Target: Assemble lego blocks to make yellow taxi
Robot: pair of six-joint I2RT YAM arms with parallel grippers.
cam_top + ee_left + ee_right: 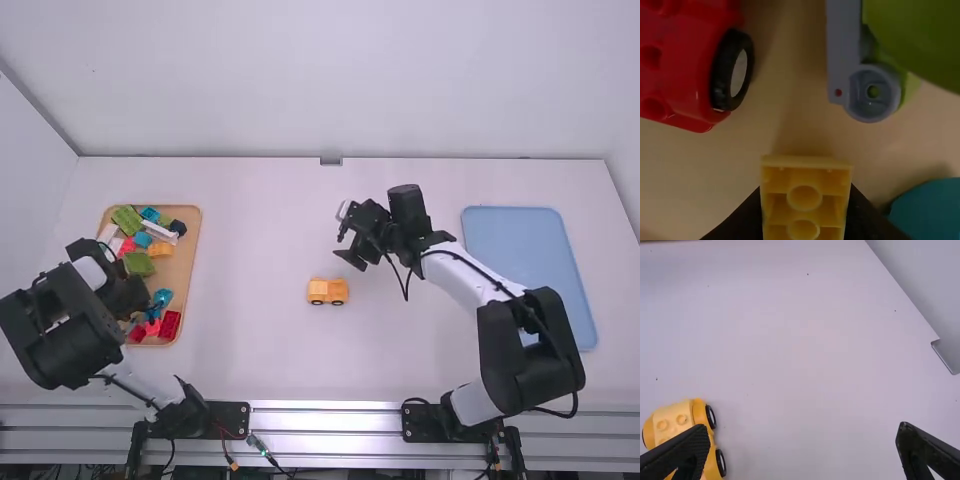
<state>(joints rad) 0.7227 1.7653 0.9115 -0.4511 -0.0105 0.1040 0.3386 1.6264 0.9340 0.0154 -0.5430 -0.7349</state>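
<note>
White table (250, 360), yellow block (805, 197) in left claw (132, 298), yellow car (327, 291) near right claw (346, 238)

Left arm (62, 328): bent, leaning outward beyond its base.
Left gripper (134, 297): lowered, fingers closed in a grip.
Right arm (462, 277): elbow bent outward, forearm slanting inward.
Right gripper (343, 245): directed toward the left arm's side, fingers spread wide.

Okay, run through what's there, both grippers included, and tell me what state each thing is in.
Left gripper: shut on a block
Yellow block: held, hollow underside showing
Right gripper: open
Yellow car: upright on its wheels
Wooden tray: holding assorted blocks
Red piece: wheel fitted
Blue tray: lying flat
</note>
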